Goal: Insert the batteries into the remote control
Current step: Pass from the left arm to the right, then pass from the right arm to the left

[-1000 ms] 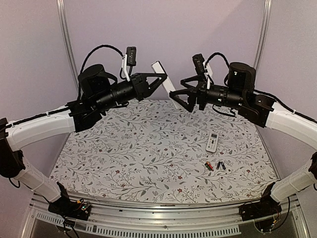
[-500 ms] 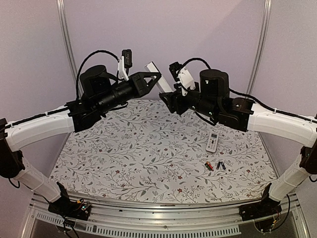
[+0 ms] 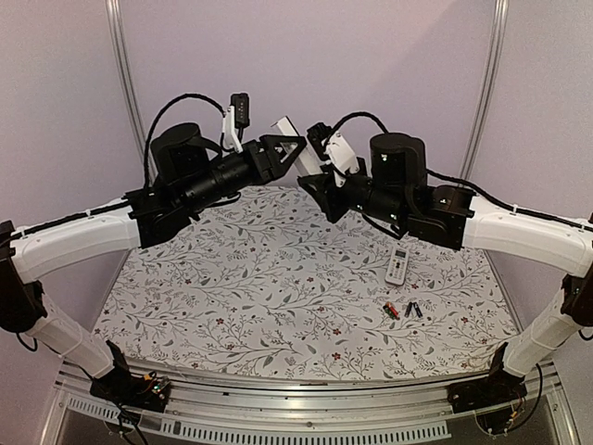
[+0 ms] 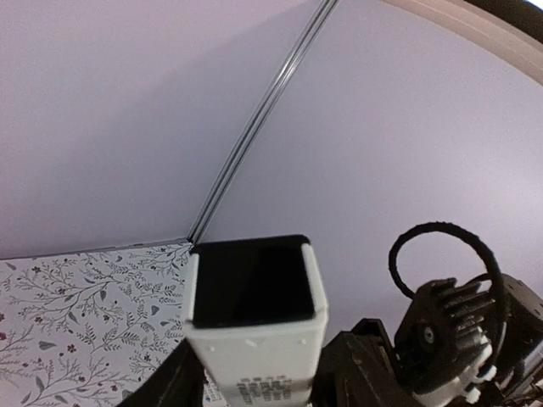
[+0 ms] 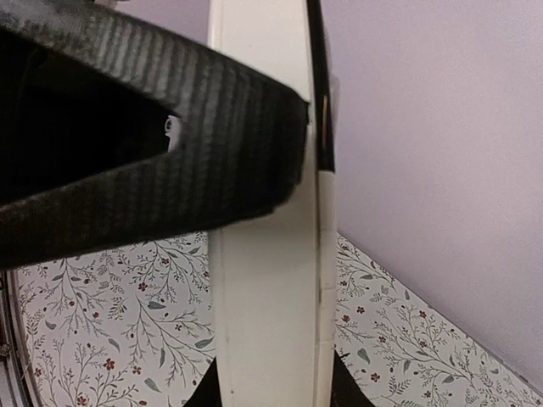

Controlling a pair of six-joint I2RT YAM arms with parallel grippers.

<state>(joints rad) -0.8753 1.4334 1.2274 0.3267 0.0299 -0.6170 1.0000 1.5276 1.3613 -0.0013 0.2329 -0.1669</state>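
The left pincer point(image 3: 295, 153) has opened around a long white plastic remote point(image 3: 285, 126) aloft, dark end up. The right pincer point(image 3: 310, 181) is clamped on the same slab just beside it. With only the right gripping, any pull or twist could wrench or drop it. Lower right, the tiny red and black cylindrical batteries point(image 3: 403, 311) lie on the floral tabletop point(image 3: 232, 297), near a small white remote point(image 3: 397, 267).

Arms high, left claw point(image 3: 295, 153) and right claw point(image 3: 310, 181) tip to tip, right tight on remote control point(image 3: 284, 126).
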